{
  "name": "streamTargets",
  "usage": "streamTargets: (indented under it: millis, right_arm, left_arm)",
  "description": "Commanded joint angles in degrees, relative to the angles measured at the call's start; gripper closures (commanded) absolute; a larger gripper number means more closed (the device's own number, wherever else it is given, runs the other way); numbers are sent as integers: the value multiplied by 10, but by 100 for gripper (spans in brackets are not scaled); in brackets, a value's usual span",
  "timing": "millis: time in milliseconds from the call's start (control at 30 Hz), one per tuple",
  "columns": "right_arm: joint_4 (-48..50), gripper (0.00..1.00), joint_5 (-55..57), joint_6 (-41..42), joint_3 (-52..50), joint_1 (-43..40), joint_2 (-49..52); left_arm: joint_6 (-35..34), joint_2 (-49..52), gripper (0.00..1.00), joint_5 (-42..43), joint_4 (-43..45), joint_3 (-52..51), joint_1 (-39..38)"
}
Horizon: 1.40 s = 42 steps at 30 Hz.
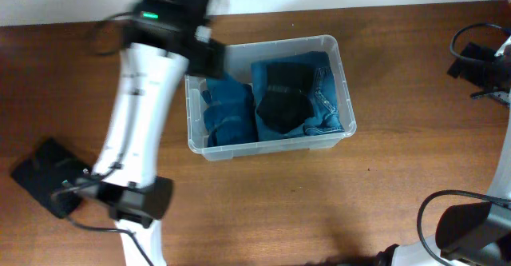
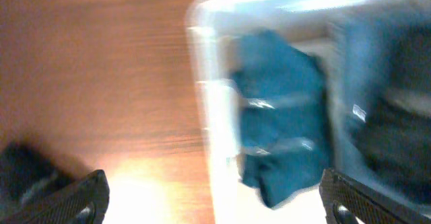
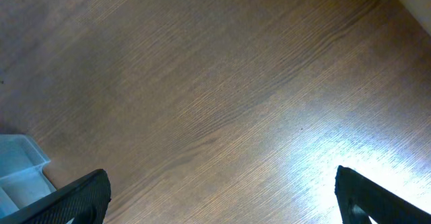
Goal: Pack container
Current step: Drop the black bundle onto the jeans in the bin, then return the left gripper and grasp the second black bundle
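The container [image 1: 275,147] is sitting on the desk [image 1: 319,210] a little behind centre in the overhead view, with its long side running left to right. It is holding a teal cloth [image 1: 227,110] in its left part and a second teal cloth [image 1: 323,98] on the right. A black bundle [image 1: 283,98] is lying on top of that second one.

Your left tool [image 2: 215,207] is hovering over the container's left end, near the back-left corner; the arm is showing blurred there from overhead. In the left wrist view its fingers [image 2: 81,200] are standing wide apart and gripping nothing. The container's left wall [image 2: 215,116] is running between them, with the teal cloth just inside it. That view is blurred too, so you cannot tell whether the fingers are touching the rim.

Your right tool [image 3: 222,200] is hanging over bare desk, well apart from the container. Its fingers [image 3: 84,197] are likewise spread and empty. Only a corner of the container [image 3: 17,167] is showing at the left edge of the right wrist view.

A black object [image 1: 44,178] is lying on the desk at front left, well apart from the container.
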Motion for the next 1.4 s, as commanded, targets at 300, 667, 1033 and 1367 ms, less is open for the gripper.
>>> streamTargets:
  millis: [300,667,1033,1367]
  right_arm:
    - [2,2,5,2,3,-1,1]
    - [2,2,5,2,3,-1,1]
    - [2,2,5,2,3,-1,1]
    - [2,2,5,2,3,-1,1]
  left_arm:
    - [-94,-20,1,28,-5,-103,245]
    - [-182,-111,1,-94,98,-391,333]
    - [-91,-111,0,-60,299,-605,395]
    - [-58,-110,1,-74,350,-644,461]
